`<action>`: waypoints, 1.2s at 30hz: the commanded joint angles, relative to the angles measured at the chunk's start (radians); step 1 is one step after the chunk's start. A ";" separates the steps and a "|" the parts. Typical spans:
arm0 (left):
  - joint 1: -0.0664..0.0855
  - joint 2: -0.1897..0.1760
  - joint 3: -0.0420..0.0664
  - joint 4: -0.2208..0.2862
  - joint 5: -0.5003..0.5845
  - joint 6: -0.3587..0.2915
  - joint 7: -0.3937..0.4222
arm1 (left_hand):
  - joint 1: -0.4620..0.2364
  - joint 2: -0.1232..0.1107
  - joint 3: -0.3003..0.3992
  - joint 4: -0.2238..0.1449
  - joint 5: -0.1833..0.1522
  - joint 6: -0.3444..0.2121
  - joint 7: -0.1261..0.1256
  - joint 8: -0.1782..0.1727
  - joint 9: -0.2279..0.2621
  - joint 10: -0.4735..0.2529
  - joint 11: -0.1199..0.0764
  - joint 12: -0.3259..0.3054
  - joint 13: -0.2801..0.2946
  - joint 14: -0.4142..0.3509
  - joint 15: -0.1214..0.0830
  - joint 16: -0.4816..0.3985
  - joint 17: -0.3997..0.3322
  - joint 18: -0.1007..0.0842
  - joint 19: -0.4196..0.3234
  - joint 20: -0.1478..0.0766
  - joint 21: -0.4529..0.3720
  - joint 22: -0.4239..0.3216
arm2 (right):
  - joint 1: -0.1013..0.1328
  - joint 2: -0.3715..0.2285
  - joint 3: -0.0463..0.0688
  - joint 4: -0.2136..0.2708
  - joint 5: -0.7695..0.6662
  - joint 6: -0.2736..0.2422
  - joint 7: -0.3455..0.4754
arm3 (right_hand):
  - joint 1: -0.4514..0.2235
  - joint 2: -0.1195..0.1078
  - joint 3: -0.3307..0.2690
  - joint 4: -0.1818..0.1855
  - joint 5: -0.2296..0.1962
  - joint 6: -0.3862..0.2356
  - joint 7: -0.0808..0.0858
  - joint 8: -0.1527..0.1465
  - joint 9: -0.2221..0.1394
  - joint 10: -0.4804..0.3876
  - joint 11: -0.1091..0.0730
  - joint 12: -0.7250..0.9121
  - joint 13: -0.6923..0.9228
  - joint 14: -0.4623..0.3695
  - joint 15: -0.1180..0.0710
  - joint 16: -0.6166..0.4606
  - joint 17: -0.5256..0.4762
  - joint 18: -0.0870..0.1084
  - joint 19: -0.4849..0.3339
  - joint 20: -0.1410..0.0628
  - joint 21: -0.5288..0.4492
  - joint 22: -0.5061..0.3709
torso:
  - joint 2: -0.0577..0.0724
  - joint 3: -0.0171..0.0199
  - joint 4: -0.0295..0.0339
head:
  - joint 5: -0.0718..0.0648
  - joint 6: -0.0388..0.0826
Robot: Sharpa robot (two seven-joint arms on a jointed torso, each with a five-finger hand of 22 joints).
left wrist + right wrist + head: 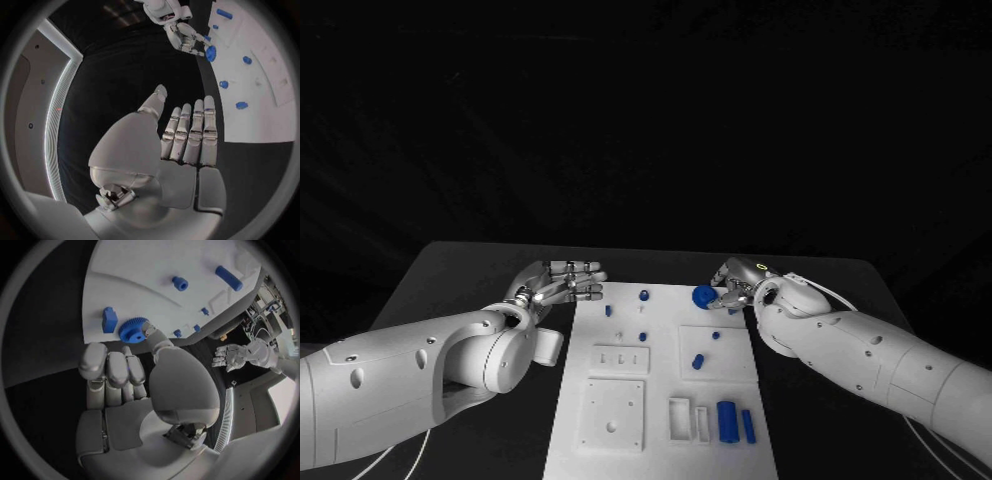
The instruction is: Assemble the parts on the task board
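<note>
- The right hand [737, 285] pinches a blue gear [704, 296] between thumb and fingers [115, 371], at the far right edge of the white board [661, 440]
- The left hand [563, 282] hovers by the board's far left corner, above the dark surface [473, 280], fingers straight and slightly apart, holding nothing
- The pinch looks shallow, so the gear could slip or tilt while lowered
- A tilted gear would likely jam on its peg or knock the small blue block [110, 320] beside it
</note>
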State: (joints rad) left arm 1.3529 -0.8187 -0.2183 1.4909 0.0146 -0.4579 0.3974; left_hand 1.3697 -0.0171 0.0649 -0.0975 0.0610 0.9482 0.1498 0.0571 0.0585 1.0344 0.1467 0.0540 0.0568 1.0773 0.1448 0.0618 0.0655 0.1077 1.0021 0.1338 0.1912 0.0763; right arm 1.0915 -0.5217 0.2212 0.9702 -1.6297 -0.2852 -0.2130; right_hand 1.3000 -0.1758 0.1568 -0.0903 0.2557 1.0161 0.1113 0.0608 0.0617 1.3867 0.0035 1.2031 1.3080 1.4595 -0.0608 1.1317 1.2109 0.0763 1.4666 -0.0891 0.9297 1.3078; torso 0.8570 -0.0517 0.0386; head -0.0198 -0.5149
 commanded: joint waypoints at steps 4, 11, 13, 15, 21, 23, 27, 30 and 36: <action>0.001 0.004 0.001 0.000 -0.005 0.016 0.001 | 0.001 -0.010 0.006 0.003 0.005 -0.007 0.001 0.002 0.000 -0.010 0.001 0.004 0.001 -0.008 0.001 0.000 -0.001 -0.006 -0.006 0.003 -0.002 -0.001 | 0.000 0.011 0.000 -0.013 0.022 -0.006 0.005 | -0.019 0.013 0.007 0.025 0.011 0.015 -0.001 0.002 0.001 0.006 0.002 0.004 0.057 0.006 -0.002 0.005 0.000 0.007 0.010 0.008 0.005 0.116 | 0.000 -0.0002 0.0007 | -0.004 0.000; 0.001 0.006 0.001 -0.001 -0.005 0.017 -0.001 | 0.001 -0.010 0.006 0.003 0.005 -0.007 0.001 0.002 0.000 -0.010 0.001 0.004 0.001 -0.008 0.001 0.000 -0.001 -0.006 -0.006 0.003 -0.002 -0.001 | -0.001 0.031 0.000 -0.036 0.032 0.001 0.007 | -0.025 0.017 0.024 0.038 0.008 0.024 -0.002 0.002 0.001 0.007 0.001 0.004 0.059 0.006 -0.003 0.007 0.000 0.007 0.010 0.007 0.008 0.117 | 0.002 0.0002 0.0017 | -0.001 0.000; 0.001 0.006 0.001 -0.001 -0.005 0.017 -0.001 | 0.001 -0.010 0.006 0.003 0.005 -0.007 0.001 0.002 0.000 -0.010 0.001 0.004 0.001 -0.008 0.001 0.000 -0.001 -0.006 -0.006 0.003 -0.002 -0.001 | -0.001 0.036 0.000 -0.043 0.033 0.003 0.007 | -0.025 0.018 0.026 0.037 0.007 0.026 -0.003 0.002 0.001 0.008 0.001 0.005 0.059 0.006 -0.003 0.007 0.000 0.007 0.010 0.007 0.009 0.117 | 0.001 -0.0004 0.0020 | -0.001 0.000; 0.001 0.006 0.001 -0.001 -0.005 0.017 -0.001 | 0.001 -0.010 0.006 0.003 0.005 -0.007 0.001 0.002 0.000 -0.010 0.001 0.004 0.001 -0.008 0.001 0.000 -0.001 -0.006 -0.006 0.003 -0.002 -0.001 | -0.001 0.040 0.000 -0.048 0.033 0.005 0.008 | -0.025 0.019 0.029 0.037 0.005 0.028 -0.003 0.002 0.001 0.008 0.000 0.005 0.059 0.006 -0.003 0.007 0.000 0.007 0.010 0.007 0.009 0.117 | 0.001 -0.0004 0.0012 | -0.001 -0.002; 0.001 0.007 0.001 0.000 -0.005 0.018 -0.002 | 0.001 -0.010 0.006 0.003 0.005 -0.007 0.001 0.002 0.000 -0.010 0.001 0.004 0.001 -0.008 0.001 0.000 -0.001 -0.006 -0.006 0.003 -0.002 -0.001 | -0.001 0.050 0.000 -0.065 0.032 0.009 0.009 | -0.028 0.018 0.038 0.034 0.004 0.032 -0.004 0.002 0.001 0.008 0.000 0.005 0.060 0.006 -0.004 0.007 -0.001 0.006 0.009 0.006 0.010 0.117 | 0.001 0.0006 -0.0006 | 0.002 -0.003; 0.001 0.007 0.001 -0.001 -0.005 0.018 -0.002 | 0.001 -0.010 0.006 0.003 0.005 -0.007 0.001 0.002 0.000 -0.010 0.001 0.004 0.001 -0.008 0.001 0.000 -0.001 -0.006 -0.006 0.003 -0.002 -0.001 | -0.001 0.052 0.000 -0.069 0.031 0.009 0.009 | -0.028 0.018 0.038 0.034 0.004 0.032 -0.004 0.002 0.001 0.008 0.000 0.005 0.060 0.006 -0.004 0.007 -0.001 0.006 0.009 0.006 0.010 0.117 | 0.001 0.0008 -0.0007 | 0.002 -0.003; 0.001 0.008 0.001 -0.001 -0.005 0.019 -0.002 | 0.001 -0.010 0.006 0.003 0.005 -0.007 0.001 0.002 0.000 -0.010 0.001 0.004 0.001 -0.008 0.001 0.000 -0.001 -0.006 -0.006 0.003 -0.002 -0.001 | -0.001 0.057 0.000 -0.077 0.027 0.013 0.008 | -0.028 0.019 0.040 0.033 0.003 0.033 -0.004 0.002 0.001 0.007 0.000 0.002 0.059 0.005 -0.004 0.006 -0.002 0.006 0.008 0.006 0.008 0.116 | 0.000 0.0007 -0.0004 | 0.002 -0.003; 0.001 0.008 0.001 -0.002 -0.005 0.019 -0.003 | 0.001 -0.010 0.006 0.003 0.005 -0.007 0.001 0.002 0.000 -0.010 0.001 0.004 0.001 -0.008 0.001 0.000 -0.001 -0.006 -0.006 0.003 -0.002 -0.001 | -0.001 0.061 0.000 -0.084 0.023 0.018 0.008 | -0.029 0.020 0.049 0.028 0.002 0.037 -0.004 0.002 0.001 0.007 0.000 0.003 0.059 0.006 -0.004 0.007 -0.002 0.006 0.008 0.006 0.009 0.116 | 0.000 0.0010 0.0001 | 0.001 -0.004; 0.001 0.009 0.001 -0.002 -0.005 0.020 -0.004 | 0.001 -0.010 0.006 0.003 0.005 -0.007 0.001 0.002 0.000 -0.010 0.001 0.004 0.001 -0.008 0.001 0.000 -0.001 -0.006 -0.006 0.003 -0.002 -0.001 | -0.001 0.069 -0.002 -0.089 0.006 0.019 0.007 | -0.039 0.022 0.118 0.001 -0.019 0.057 -0.008 0.001 0.001 0.009 -0.002 0.004 0.061 0.005 -0.006 0.007 -0.001 0.004 0.008 0.004 0.012 0.117 | 0.000 0.0017 -0.0009 | 0.002 -0.005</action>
State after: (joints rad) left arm 1.3528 -0.8125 -0.2183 1.4877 0.0140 -0.4548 0.3892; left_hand 1.3697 -0.0171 0.0677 -0.0947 0.0610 0.9482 0.1497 0.0571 0.0585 1.0308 0.1504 0.0540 0.0568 1.0773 0.1448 0.0618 0.0655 0.1077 1.0022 0.1338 0.1912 0.0764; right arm 1.0955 -0.4563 0.2228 0.8834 -1.6020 -0.2884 -0.2076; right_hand 1.2689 -0.1553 0.2687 -0.0874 0.2401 1.0646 0.1034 0.0585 0.0609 1.3886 0.0015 1.2031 1.3078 1.4630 -0.0643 1.1358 1.2100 0.0764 1.4666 -0.0891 0.9371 1.3075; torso 0.8574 -0.0503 0.0383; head -0.0180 -0.5196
